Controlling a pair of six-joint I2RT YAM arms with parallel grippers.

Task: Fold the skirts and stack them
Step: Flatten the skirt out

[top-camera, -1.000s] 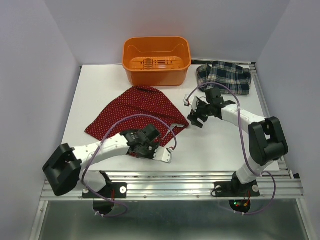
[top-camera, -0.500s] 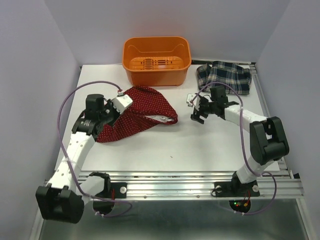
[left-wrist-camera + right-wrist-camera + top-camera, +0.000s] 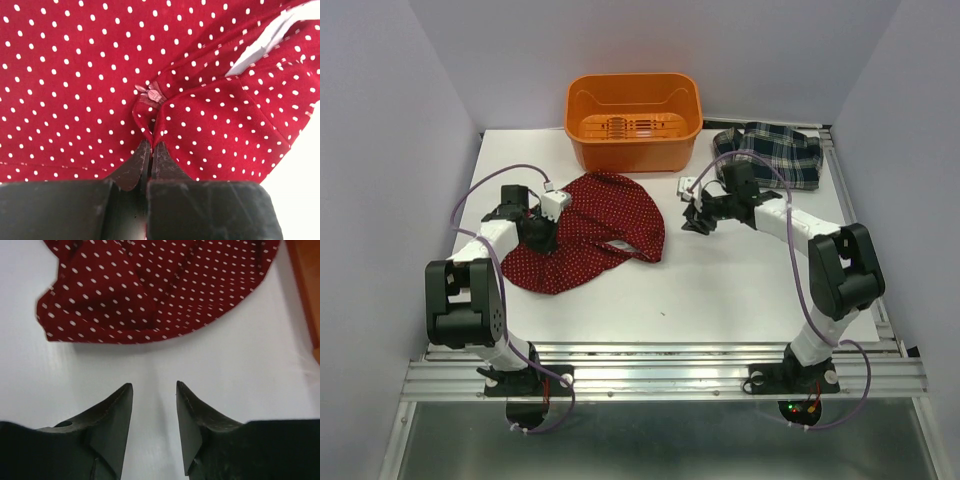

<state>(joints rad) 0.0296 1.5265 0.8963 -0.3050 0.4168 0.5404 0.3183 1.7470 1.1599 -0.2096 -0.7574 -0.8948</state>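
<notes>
Leftward since earlier, left fingers are dragging red skirt | lying just in front of orange bin | left fingers clamping fold; right fingers gaping, empty | soft, light: take hem.

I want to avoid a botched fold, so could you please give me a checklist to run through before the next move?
1. Left tool shut on a pinch of the red dotted skirt: ok.
2. Right tool open and empty, over bare table beside that skirt: ok.
3. Red dotted skirt lying flat and smooth: not ok, it is doubled over and rumpled.
4. Red dotted skirt free of the orange bin: cannot tell, its far edge lies right by the bin wall.
5. Plaid skirt folded: ok, it lies folded at the far right of the table.
</notes>
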